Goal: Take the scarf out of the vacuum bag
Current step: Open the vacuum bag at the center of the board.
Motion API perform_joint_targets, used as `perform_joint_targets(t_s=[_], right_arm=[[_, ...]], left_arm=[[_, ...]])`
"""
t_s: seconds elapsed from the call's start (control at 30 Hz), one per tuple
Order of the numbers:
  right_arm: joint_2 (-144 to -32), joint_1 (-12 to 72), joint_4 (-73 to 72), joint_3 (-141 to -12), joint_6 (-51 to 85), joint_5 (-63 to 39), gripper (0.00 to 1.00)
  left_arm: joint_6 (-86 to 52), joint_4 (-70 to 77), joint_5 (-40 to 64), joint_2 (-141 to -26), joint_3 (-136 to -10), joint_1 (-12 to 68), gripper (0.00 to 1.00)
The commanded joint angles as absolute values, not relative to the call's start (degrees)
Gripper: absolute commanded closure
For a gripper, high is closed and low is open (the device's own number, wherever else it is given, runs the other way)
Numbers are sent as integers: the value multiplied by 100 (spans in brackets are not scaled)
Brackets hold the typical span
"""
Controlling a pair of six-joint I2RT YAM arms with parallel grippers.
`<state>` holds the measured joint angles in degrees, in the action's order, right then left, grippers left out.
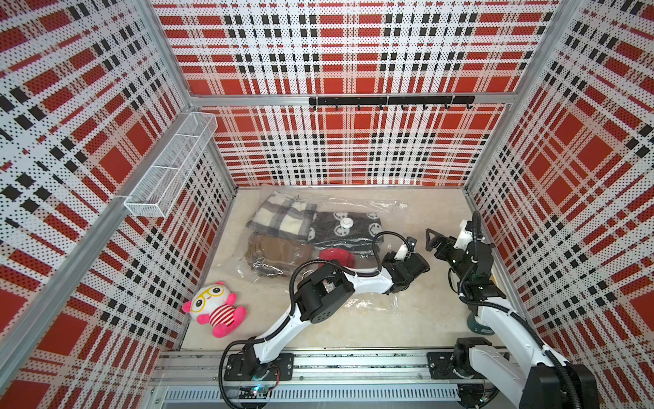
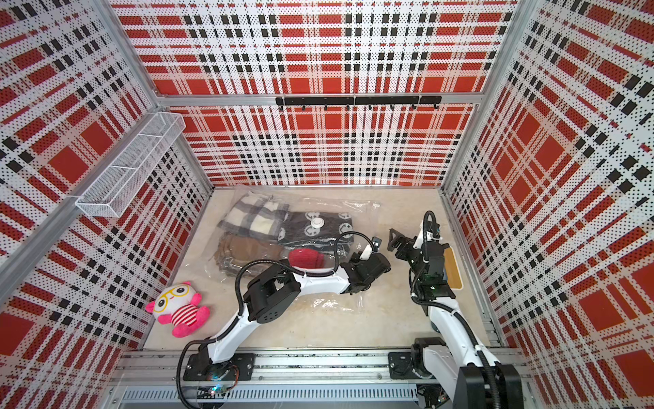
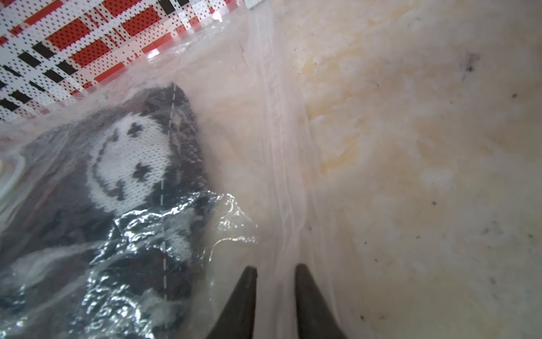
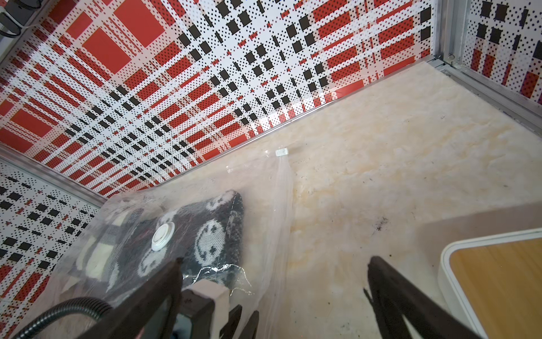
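Note:
The clear vacuum bag (image 1: 357,207) lies flat on the floor with its round white valve (image 1: 346,222) facing up. Inside it are a dark scarf with white smiley faces (image 1: 354,232), a cream-and-grey plaid scarf (image 1: 283,216), a brown one (image 1: 279,253) and a red one (image 1: 336,256). My left gripper (image 3: 275,268) is down at the bag's right-hand zip-seal edge (image 3: 281,164), its fingers closing on the plastic strip beside the smiley scarf (image 3: 129,158). My right gripper (image 4: 275,261) hangs wide open over bare floor to the right of the bag, holding nothing.
A pink plush toy (image 1: 216,311) lies near the front left wall. A wooden tray with a white rim (image 2: 453,269) sits by the right wall under my right arm. A wire basket (image 1: 173,163) hangs on the left wall, and a black hook rail (image 1: 389,101) on the back wall.

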<state>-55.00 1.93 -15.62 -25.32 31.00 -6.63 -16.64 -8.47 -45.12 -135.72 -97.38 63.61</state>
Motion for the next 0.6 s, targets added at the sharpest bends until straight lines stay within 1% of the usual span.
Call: perform_joint_targets(t_s=[0.0,0.03,0.07,0.2,0.33,0.57], right_arm=[[-5506,152,-1652,-2468,3129,-648,0],[-5515,161,-1673,-2461,3127,-659,0],[-5522,157,-1700,-2447,3129,-676,0],[-5545,164,-1813,-2415,3294,-800,0],[-5637,161,-1874,-2450,3370,-1054,1],[-5959,248,-1831,-2670,3493,-1332,3]], left_arm=[[-1723,-962,-4935,-13519,-9885,6398,95],[-1723,-943,-4973,-13463,-9844,6413,99],[-1705,-896,-4994,-13382,-9782,6420,100],[-1686,-549,-4921,-12955,-9344,6402,100],[-1686,7,-4560,-12372,-8686,6283,100],[-1657,268,-4706,-11616,-8095,6157,100]])
